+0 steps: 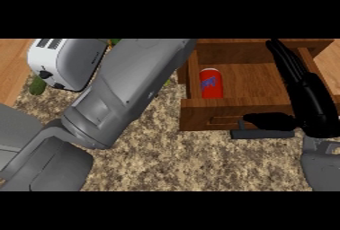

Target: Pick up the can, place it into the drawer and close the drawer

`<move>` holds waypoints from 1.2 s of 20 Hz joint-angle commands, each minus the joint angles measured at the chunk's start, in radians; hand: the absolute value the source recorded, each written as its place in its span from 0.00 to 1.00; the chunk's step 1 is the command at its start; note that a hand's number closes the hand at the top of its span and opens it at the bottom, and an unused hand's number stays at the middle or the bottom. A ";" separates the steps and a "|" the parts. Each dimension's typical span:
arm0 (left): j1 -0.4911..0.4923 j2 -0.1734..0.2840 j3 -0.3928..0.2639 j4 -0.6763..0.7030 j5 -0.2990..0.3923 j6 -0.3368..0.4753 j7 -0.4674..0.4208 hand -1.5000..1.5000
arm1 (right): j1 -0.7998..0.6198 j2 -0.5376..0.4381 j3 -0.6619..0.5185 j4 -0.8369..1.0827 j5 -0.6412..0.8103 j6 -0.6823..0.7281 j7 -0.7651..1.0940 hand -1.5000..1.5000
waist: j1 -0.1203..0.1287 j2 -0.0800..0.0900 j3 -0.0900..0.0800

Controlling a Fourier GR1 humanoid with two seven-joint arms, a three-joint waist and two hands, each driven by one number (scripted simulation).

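Speckled counter (172, 157), can (210, 83) lying in open drawer (225, 114), right hand (309, 103) straight-fingered, empty.

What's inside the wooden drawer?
A red can lies inside the open drawer, near its left wall. The right hand reaches across the drawer's right side and hides what lies beneath it.

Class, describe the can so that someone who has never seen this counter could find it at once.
Find the open wooden drawer at the upper right of the counter. The can lies inside it, near its left wall. It is the only red thing there, with a blue mark on its side.
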 commanded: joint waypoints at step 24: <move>0.162 0.191 0.013 -0.185 -0.061 -0.104 0.106 0.00 | -0.577 0.144 -0.079 1.136 0.374 -0.625 -0.160 0.00 | 0.087 -0.011 -0.001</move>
